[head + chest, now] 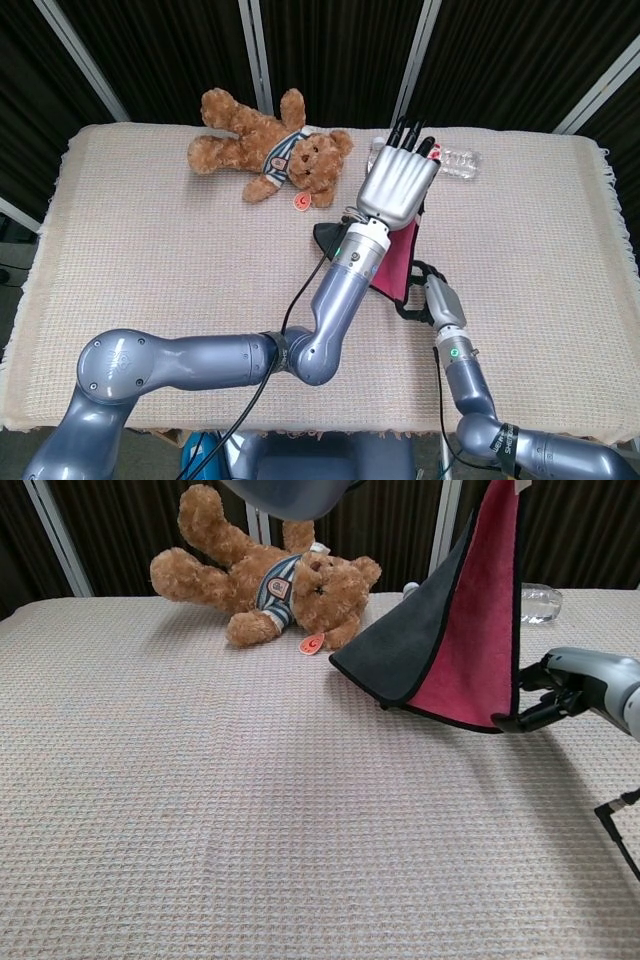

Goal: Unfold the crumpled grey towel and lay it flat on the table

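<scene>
- Left hand (398, 187) holds the towel (455, 640) aloft, frame centre-right; it hangs half unfolded.
- Right hand (572, 687) pinches its lower corner.
- Spreading flat on the surface (200, 810) remains.

The left hand (400, 183) is raised above the middle of the table (150, 260), and the towel (455, 630) hangs down from it, with its lowest corner touching the table on the left side. The right hand (570, 685) is lower and nearer to the robot, and its fingertips (515, 720) are at the towel's bottom right corner. The teddy bear (265, 145) lies to the left of the left hand, toward the far edge. The bottle (460, 162) lies just behind the left hand, a little to its right.
</scene>
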